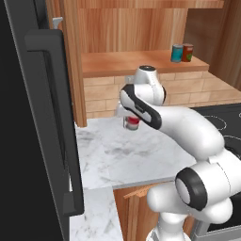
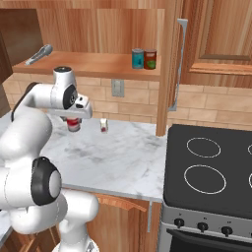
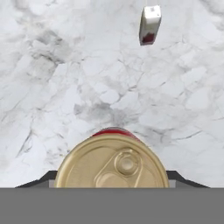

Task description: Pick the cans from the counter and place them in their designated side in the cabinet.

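Two cans stand side by side on the wood cabinet shelf (image 1: 117,63): a teal-blue can (image 1: 177,53) (image 2: 138,58) and a brownish-red can with a green mark (image 1: 188,52) (image 2: 150,59). My gripper (image 1: 132,117) (image 2: 74,119) (image 3: 112,180) hangs low over the white marble counter (image 1: 122,157) (image 2: 118,152), shut on a red and white can (image 1: 133,123) (image 2: 74,125). In the hand view that can's gold lid (image 3: 112,164) sits between the dark fingertips (image 3: 43,178), which press its sides. Whether the can still rests on the counter is unclear.
A small white container with a red mark (image 2: 104,125) (image 3: 150,24) stands on the counter just past the gripper. A grey utensil (image 2: 38,54) lies at the shelf's left end. The black stovetop (image 2: 211,167) is to the right, the tall black fridge (image 1: 28,141) to the left.
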